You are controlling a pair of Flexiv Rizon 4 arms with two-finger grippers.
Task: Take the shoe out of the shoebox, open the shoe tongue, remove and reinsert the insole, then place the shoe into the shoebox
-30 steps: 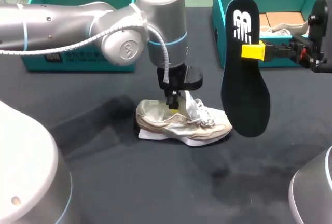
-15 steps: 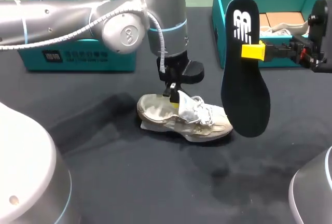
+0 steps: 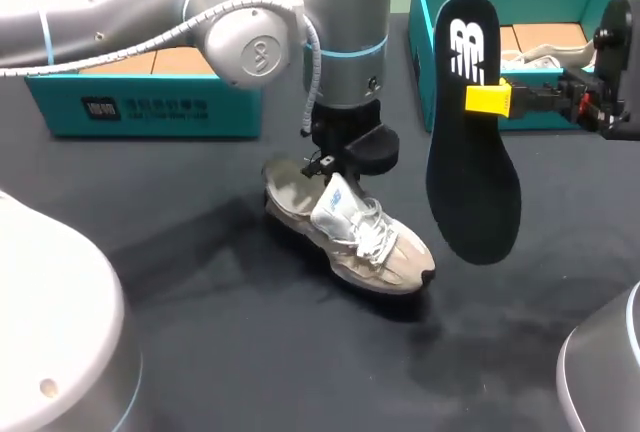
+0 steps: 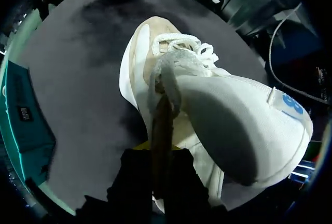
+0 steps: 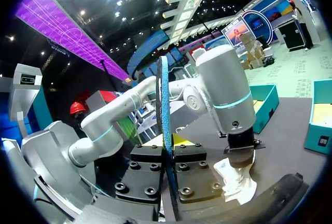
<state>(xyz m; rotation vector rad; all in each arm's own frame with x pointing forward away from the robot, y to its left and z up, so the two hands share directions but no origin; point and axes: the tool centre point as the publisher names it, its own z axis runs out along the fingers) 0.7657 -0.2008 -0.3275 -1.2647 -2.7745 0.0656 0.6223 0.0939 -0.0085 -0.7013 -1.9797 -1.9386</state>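
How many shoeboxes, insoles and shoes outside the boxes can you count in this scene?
shoeboxes: 2, the left shoebox and the right shoebox
insole: 1
shoe: 1
Total: 4

From here, the left gripper has its yellow tips nearly buried where they pinch the shoe tongue. The insole hides part of the shoebox at the far right corner of the tabletop. The right gripper is cut off past its fingers.

Beige shoe, black insole (shoebox teal).
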